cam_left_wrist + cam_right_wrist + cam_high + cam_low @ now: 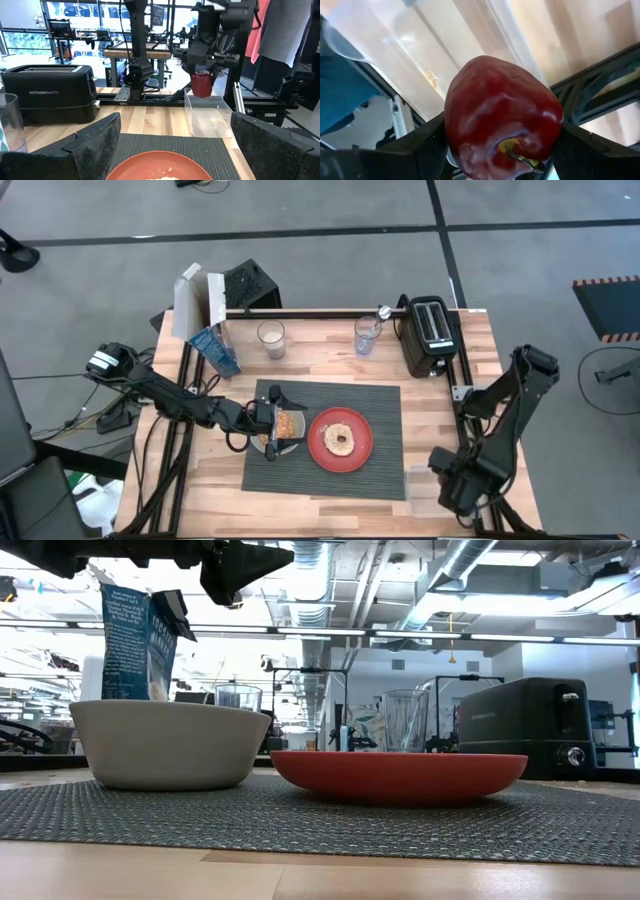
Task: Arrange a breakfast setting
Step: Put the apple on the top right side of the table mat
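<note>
The right tool (202,80) grips a red apple (501,117) between its two dark fingers (420,150), the stem end facing the wrist camera. Directly below this tool sits a clear plastic container (209,116) at the near right corner of the desk (440,395), just off the edge of the dark grey ribbed placemat (385,470).

The left tool (272,420) stands released, jaws wide apart, right above the pale grey bowl (168,743), which holds some orange-brown food. Just beyond this tool's fingers, on the same placemat, lies the red-orange plate (340,440) with a bagel (339,440) on it; bowl and plate sit just beside each other.

Farther out from the left tool, past the plate, stands the black toaster (50,92). Two clear glasses (270,338) and a blue carton (215,350) stand along the back of the desk.
</note>
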Tool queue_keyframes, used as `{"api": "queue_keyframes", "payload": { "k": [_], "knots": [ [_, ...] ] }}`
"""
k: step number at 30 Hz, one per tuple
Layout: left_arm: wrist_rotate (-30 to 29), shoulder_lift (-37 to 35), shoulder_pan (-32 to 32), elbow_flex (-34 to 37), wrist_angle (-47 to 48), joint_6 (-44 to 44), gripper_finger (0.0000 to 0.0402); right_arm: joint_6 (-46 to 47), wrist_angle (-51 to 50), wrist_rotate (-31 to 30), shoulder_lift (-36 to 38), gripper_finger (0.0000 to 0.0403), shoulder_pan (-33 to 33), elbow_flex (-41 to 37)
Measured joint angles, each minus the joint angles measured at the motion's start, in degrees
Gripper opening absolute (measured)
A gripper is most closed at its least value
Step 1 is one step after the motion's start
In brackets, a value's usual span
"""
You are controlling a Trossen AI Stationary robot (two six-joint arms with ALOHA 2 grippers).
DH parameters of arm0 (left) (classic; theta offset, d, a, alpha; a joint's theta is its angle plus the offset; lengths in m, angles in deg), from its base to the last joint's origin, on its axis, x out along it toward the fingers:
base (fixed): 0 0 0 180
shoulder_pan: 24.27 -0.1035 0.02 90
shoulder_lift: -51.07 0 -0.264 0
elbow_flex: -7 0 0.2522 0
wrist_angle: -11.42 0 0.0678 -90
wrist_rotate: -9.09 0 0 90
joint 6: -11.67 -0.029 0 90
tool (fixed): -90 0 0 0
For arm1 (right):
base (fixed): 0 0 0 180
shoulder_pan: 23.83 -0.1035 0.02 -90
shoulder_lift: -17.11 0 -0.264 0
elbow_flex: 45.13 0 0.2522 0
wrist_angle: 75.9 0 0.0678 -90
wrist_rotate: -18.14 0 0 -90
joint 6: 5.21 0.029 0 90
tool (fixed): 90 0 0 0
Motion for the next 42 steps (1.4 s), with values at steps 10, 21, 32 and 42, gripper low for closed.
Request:
{"api": "queue_keyframes", "payload": {
  "k": [10,21,32,42],
  "knots": [
    [0.0,0.0,-0.01,0.0,0.02,-0.02,0.0364,-15.06,-6.8,-5.79,0.46,0.0311,9.69,8.37],
    [0.01,0.0,-0.01,0.0,0.04,-0.02,0.0364,-35.39,-6.87,-12.94,-0.34,0.0311,25.03,9.66],
    [0.01,0.0,-0.01,0.0,0.12,-0.02,0.0364,-52.84,-4.72,-15.89,-1.25,0.0311,40.81,8.76],
    [0.01,0.0,-0.01,0.0,0.74,-0.66,0.0364,-62.88,0.61,-15.8,-1.22,0.0311,50.87,1.81]
  ]
}}
